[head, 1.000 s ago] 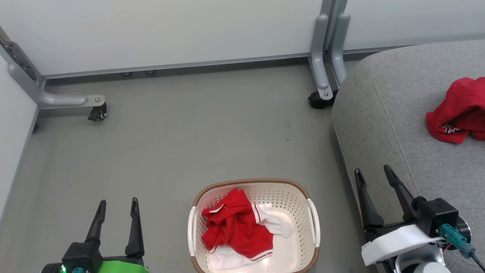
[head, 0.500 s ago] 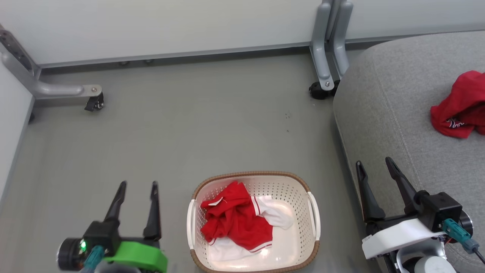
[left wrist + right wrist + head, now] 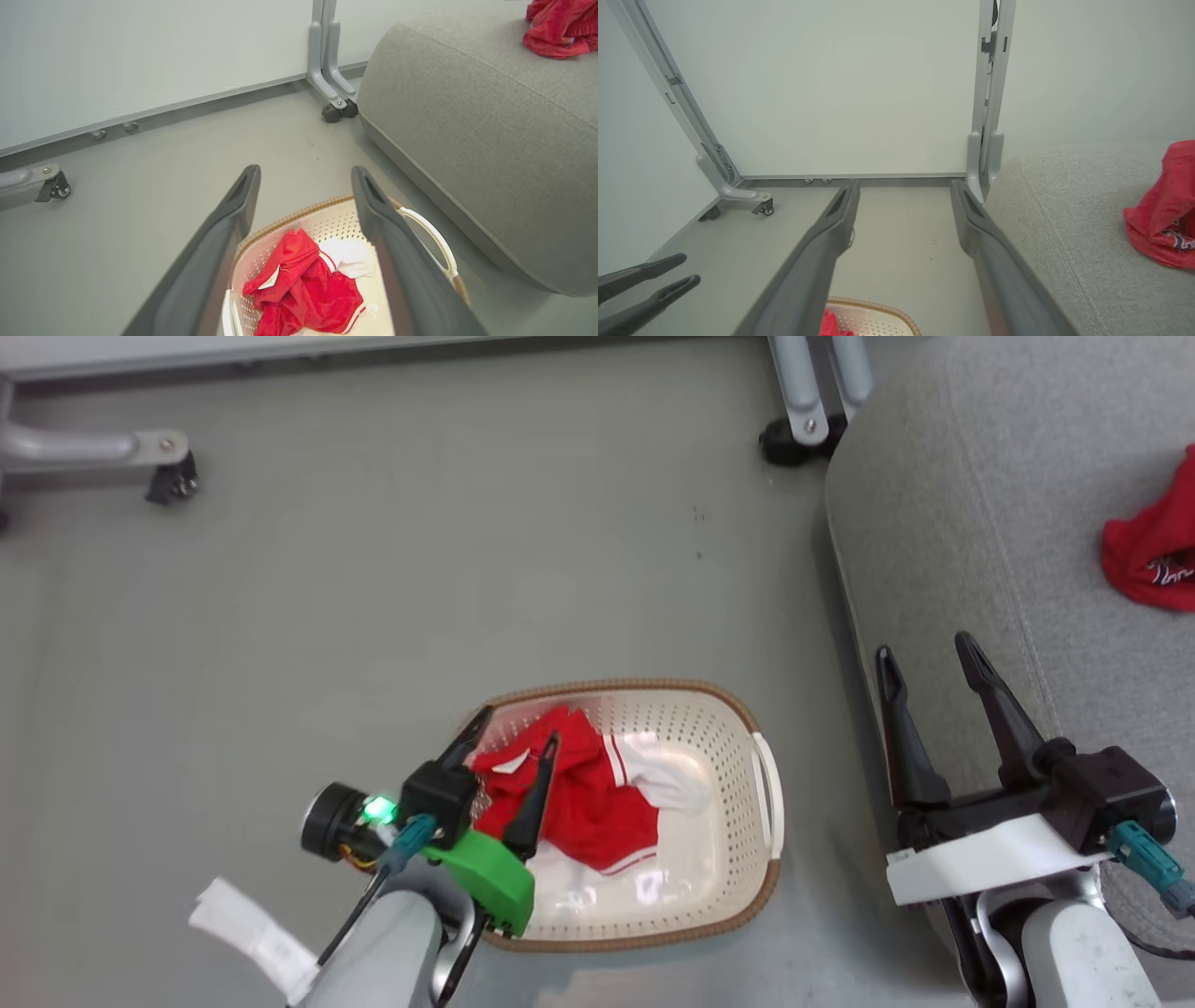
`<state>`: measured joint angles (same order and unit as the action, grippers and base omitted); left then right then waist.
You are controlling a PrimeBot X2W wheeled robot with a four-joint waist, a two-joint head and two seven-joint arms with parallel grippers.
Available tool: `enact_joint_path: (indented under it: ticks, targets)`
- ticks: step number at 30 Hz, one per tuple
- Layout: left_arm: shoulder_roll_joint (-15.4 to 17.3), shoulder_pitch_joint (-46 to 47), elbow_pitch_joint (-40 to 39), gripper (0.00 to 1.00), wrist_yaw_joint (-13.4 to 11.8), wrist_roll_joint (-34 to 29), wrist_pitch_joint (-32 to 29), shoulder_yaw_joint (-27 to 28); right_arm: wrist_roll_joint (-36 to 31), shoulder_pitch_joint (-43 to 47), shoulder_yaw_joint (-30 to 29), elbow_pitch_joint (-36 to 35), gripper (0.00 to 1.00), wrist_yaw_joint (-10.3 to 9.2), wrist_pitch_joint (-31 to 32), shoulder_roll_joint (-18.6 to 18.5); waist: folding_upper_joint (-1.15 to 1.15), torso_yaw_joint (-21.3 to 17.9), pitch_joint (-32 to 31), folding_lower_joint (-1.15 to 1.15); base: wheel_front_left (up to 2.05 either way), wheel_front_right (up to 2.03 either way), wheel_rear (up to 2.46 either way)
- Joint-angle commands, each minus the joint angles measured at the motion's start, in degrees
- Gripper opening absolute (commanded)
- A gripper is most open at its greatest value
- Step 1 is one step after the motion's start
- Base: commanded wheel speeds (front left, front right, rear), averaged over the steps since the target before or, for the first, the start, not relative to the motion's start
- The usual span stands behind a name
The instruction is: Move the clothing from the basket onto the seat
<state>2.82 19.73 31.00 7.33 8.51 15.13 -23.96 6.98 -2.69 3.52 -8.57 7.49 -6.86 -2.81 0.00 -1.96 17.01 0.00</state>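
Note:
The cream basket (image 3: 767, 887) with a brown rim stands on the grey floor, holding red clothing (image 3: 593, 807) with white stripes and panels. My left gripper (image 3: 519, 728) hangs open over the basket's left part, above the red fabric, with nothing between its fingers. From the left wrist, the clothing (image 3: 308, 289) lies below the open gripper (image 3: 306, 169). My right gripper (image 3: 922, 647) is open and empty beside the grey seat (image 3: 980, 523). A second red garment (image 3: 1153, 546) lies on the seat.
Grey wheeled frame legs (image 3: 803, 420) stand at the seat's far corner, and another castor (image 3: 173, 481) sits at the far left. Pale wall panels (image 3: 859, 93) close off the back. Open floor (image 3: 420, 569) lies beyond the basket.
The head camera has tilted down. My left gripper has moved right and forward from the floor beside the basket to over its left part, still open. The right gripper has hardly moved.

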Motion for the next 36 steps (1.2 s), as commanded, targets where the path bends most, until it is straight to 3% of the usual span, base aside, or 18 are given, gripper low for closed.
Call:
enact_joint_path:
  ticks: [1, 7, 18, 36]
  targets:
    - [0.2, 2.5, 1.6, 1.0, 0.2, 0.6, 0.0, -1.4, 0.4, -1.3, 0.2, -0.3, 1.0, 0.0, -0.6, -0.1, 0.0, -2.2, 6.3, 0.0, 0.0, 0.0, 0.0]
    - [0.3, 10.3, 12.0, 1.0, 0.2, -2.8, 0.0, -6.8, 2.2, -4.1, 1.0, 0.4, 1.0, 0.0, -3.1, -0.1, 0.0, -5.0, 13.3, 0.0, 0.0, 0.0, 0.0]
    - [2.1, 21.2, 28.1, 1.0, -0.6, -5.9, -0.2, -9.6, 6.3, -9.0, 4.0, 4.5, 1.0, 0.0, -7.5, -0.1, 0.0, -10.1, 22.8, 0.0, 0.0, 0.0, 0.0]
    - [6.4, 31.8, 39.9, 1.0, -3.6, -7.7, -3.5, -11.5, 13.8, -13.9, 7.8, 5.4, 1.0, 0.0, -8.3, -0.1, 0.0, -15.8, 31.3, 0.0, 0.0, 0.0, 0.0]
